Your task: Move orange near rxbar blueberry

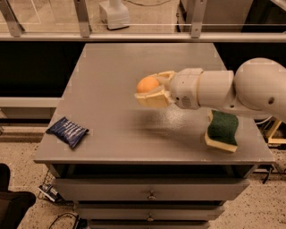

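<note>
The orange (146,84) is a small round fruit held between the pale fingers of my gripper (152,89), above the middle of the grey table (116,62). The gripper is shut on it and casts a blurred shadow on the tabletop below. The white arm reaches in from the right. The rxbar blueberry (67,131), a flat dark blue wrapper, lies at the table's front left corner, well to the left of and below the gripper.
A green-and-yellow sponge (222,129) lies near the table's front right edge, under the arm. A metal rail (134,36) runs behind the table, with a white object (114,13) beyond it. Drawers sit below the tabletop.
</note>
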Robot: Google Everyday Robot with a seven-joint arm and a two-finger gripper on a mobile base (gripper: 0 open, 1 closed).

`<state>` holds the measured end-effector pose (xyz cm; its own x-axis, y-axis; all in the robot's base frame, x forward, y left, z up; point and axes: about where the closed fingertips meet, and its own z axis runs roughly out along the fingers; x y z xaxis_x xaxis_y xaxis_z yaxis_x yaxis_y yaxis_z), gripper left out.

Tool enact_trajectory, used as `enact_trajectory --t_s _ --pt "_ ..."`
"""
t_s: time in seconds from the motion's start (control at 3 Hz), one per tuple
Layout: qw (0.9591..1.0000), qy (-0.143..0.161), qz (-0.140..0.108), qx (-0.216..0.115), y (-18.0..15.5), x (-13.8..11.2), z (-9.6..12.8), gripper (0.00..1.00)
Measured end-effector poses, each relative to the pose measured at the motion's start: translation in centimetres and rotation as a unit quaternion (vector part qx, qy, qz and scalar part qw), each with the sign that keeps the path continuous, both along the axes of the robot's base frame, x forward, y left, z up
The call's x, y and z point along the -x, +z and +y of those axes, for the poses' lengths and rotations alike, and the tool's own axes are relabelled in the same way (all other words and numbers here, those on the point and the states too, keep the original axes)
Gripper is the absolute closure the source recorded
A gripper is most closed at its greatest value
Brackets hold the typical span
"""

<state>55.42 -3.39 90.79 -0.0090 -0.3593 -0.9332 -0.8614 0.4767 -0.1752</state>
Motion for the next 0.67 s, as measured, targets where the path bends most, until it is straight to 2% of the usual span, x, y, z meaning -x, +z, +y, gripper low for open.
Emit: enact_trajectory --t_s 0.67 --pt "0.9982 0.06 0.006 0.003 -2.4 4.5 5.3 1.0"
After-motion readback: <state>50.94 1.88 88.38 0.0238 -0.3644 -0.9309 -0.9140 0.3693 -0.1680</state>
